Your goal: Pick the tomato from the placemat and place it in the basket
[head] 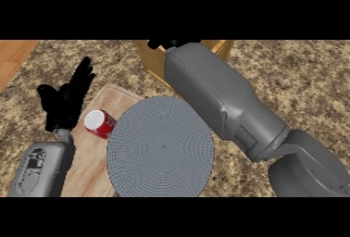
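A speckled brown granite bench (294,78) fills most of the frame, with a strip of orange wood floor (15,53) in the upper left corner. At the lower centre lies a round grey woven placemat (160,148), its surface bare. Partly under its left side sits a pale wooden cutting board (92,157), running from the middle left down to the lower edge. On that board, just beside the placemat's left rim, a red can with a white top (100,123) stands upright.

At the upper centre stands a tan wooden basket (153,62), mostly hidden by the right forearm, which crosses the frame from the lower right up to the basket. The right hand (167,43) shows only as a few black fingers at the basket's top edge, above its opening; whether they are curled round something or loose cannot be told. The tomato is not visible anywhere; it may be hidden by that hand or inside the basket.

The left hand (65,99) rests at the middle left of the frame, over the board's upper left edge, fingers straight and pointing upward, holding nothing, just left of the can.
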